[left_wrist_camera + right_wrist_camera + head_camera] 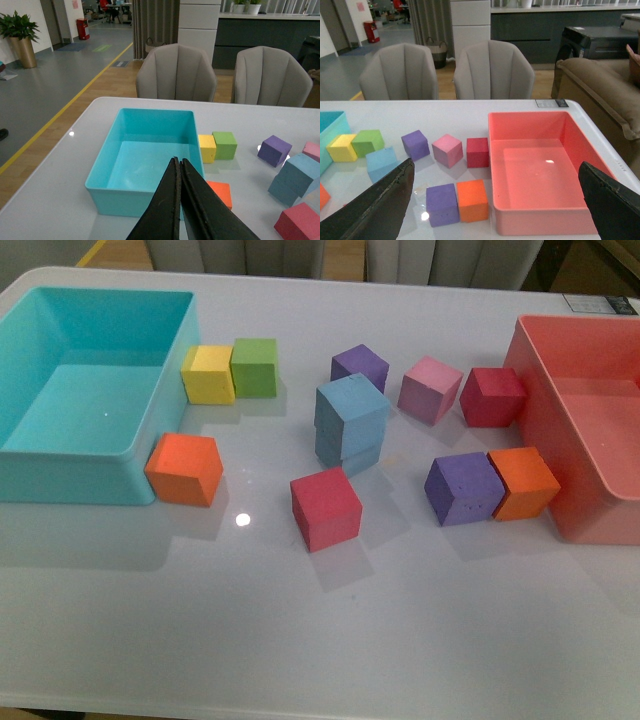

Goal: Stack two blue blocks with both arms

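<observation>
The two blue blocks stand one on the other in the middle of the table, the upper blue block (351, 408) turned a little on the lower blue block (346, 454). Neither arm shows in the front view. In the left wrist view my left gripper (177, 161) is shut and empty, held above the table near the turquoise bin, with the blue stack (298, 173) well off to its side. In the right wrist view my right gripper (495, 163) is wide open and empty, with one finger (382, 202) on either side of the picture. The blue stack (381, 161) sits apart from it.
A turquoise bin (70, 468) stands at the left and a coral bin (585, 510) at the right. Round the stack lie yellow (208, 373), green (255, 366), orange (185, 468), red (325, 507), purple (462, 488) and pink (430, 389) cubes, and others.
</observation>
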Motion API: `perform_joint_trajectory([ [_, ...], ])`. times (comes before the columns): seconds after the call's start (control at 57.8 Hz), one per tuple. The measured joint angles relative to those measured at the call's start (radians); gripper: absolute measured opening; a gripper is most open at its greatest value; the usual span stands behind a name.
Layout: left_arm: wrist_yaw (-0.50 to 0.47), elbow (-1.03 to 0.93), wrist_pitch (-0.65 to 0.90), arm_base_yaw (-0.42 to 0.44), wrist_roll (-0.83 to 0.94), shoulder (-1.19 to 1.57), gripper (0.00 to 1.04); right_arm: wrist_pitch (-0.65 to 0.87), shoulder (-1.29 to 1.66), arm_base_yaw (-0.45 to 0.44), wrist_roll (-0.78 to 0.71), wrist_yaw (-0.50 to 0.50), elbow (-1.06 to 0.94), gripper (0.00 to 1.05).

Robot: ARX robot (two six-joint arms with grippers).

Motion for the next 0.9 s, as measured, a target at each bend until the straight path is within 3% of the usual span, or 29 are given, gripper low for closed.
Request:
perform_joint_trajectory([
  [0.277,0.0,0.0,-0.002,0.0,-0.001,-0.003,0.04,0.0,0.0,0.0,0.0,0.0,0.0,0.96],
  [0.537,0.0,0.0,-0.002,0.0,0.0,-0.003,0.52,0.0,0.0,0.0,0.0,0.0,0.0,0.96],
  [0.71,0.0,0.0,-0.002,0.0,0.0,-0.003,0.96,0.0,0.0,0.0,0.0,0.0,0.0,0.96],
  [0.9,0.0,0.0,-0.002,0.0,0.002,-0.003,0.96,0.0,0.0,0.0,0.0,0.0,0.0,0.96],
])
